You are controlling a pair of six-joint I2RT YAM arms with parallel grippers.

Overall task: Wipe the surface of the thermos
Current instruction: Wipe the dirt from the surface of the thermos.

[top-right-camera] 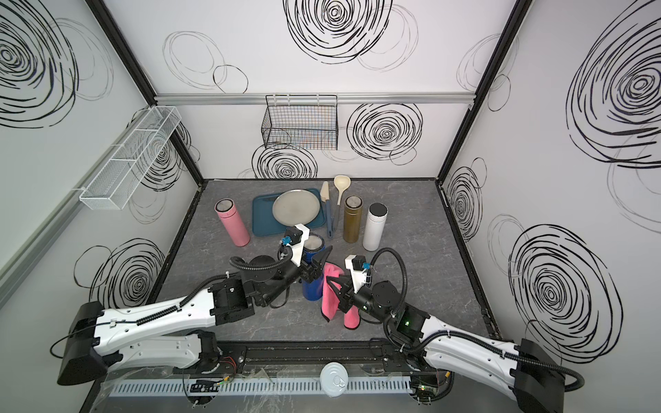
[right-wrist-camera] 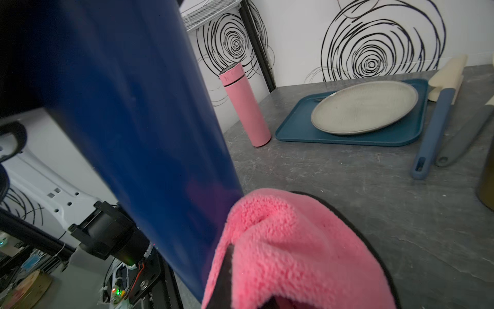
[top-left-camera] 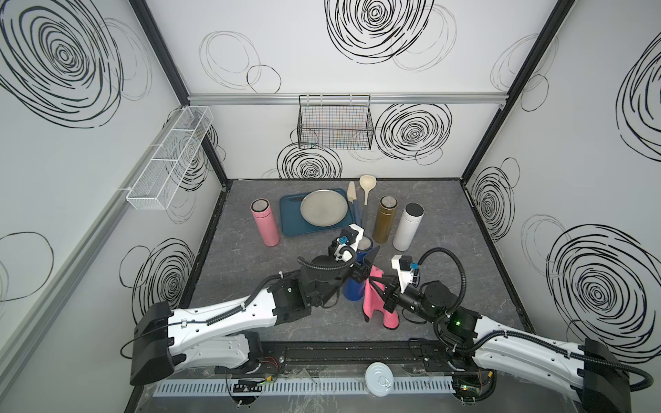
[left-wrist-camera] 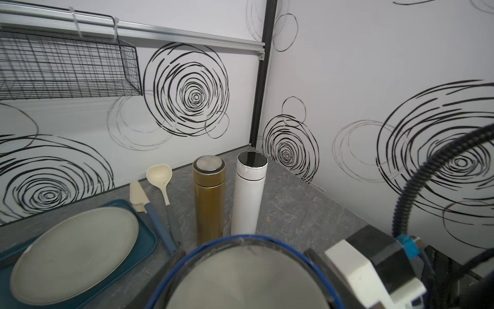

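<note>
Both top views show the blue thermos (top-left-camera: 353, 290) upright in the air above the counter (top-left-camera: 250, 271). It is clasped between the closed fingers of the left end effector (top-left-camera: 365, 264), whose arm stretches in low with the wrist turned sideways. Just beside it, the right end effector (top-left-camera: 375, 286) is clamped on a pink cloth (top-left-camera: 372, 309) that touches the thermos wall, with its forearm angled inward. Beyond the left end effector stand a gold thermos (top-left-camera: 384, 221) and a white thermos (top-left-camera: 407, 229).

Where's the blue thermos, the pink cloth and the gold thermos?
blue thermos (right-wrist-camera: 133, 133): right wrist view, side wall.
pink cloth (right-wrist-camera: 294, 254): right wrist view, fluffy middle.
gold thermos (left-wrist-camera: 209, 203): left wrist view, body middle.
</note>
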